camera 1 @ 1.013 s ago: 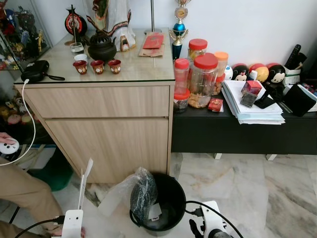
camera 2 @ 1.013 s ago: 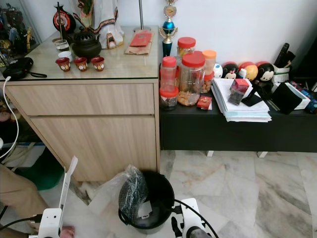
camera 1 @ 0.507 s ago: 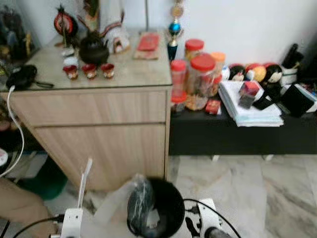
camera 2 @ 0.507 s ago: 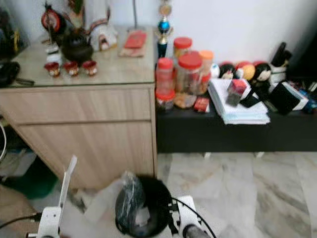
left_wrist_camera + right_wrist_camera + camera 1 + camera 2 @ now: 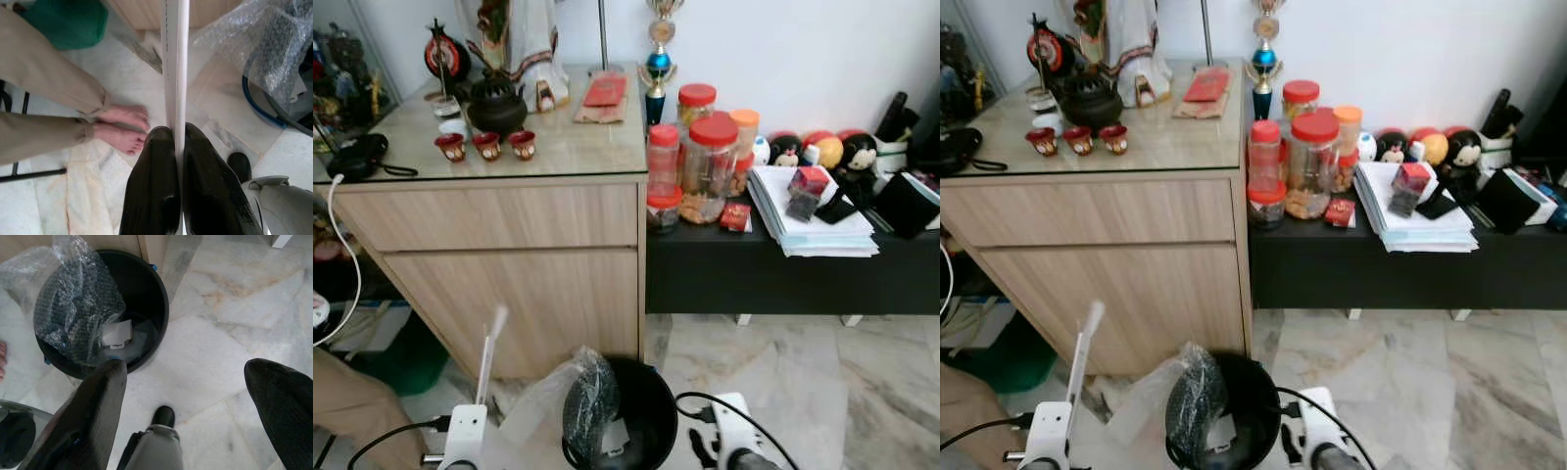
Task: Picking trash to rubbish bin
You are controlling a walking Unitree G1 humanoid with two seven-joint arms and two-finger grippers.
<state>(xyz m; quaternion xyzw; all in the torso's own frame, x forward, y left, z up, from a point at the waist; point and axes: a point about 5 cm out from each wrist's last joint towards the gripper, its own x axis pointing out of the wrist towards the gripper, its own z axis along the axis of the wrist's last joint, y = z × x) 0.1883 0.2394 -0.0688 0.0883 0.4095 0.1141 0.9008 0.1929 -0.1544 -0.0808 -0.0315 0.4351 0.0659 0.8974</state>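
Observation:
A black rubbish bin (image 5: 641, 416) stands on the marble floor in front of the wooden cabinet. Clear bubble wrap (image 5: 576, 397) is draped over its left rim, and a white scrap (image 5: 117, 333) lies inside. My left gripper (image 5: 175, 128) is shut on a thin white strip (image 5: 175, 68) that sticks up to the left of the bin (image 5: 489, 348). My right gripper (image 5: 185, 367) is open with nothing between its fingers. It hangs over bare floor just right of the bin (image 5: 146, 293).
A person's trouser leg and bare feet (image 5: 122, 128) are on the floor at my left, next to a green item (image 5: 68, 19). The cabinet (image 5: 509, 255) and a low black bench (image 5: 783, 274), loaded with jars and papers, stand behind the bin.
The head view swayed and blurred, then settled slightly shifted. The bin and bubble wrap keep their places relative to each other, but both arms have moved a little.

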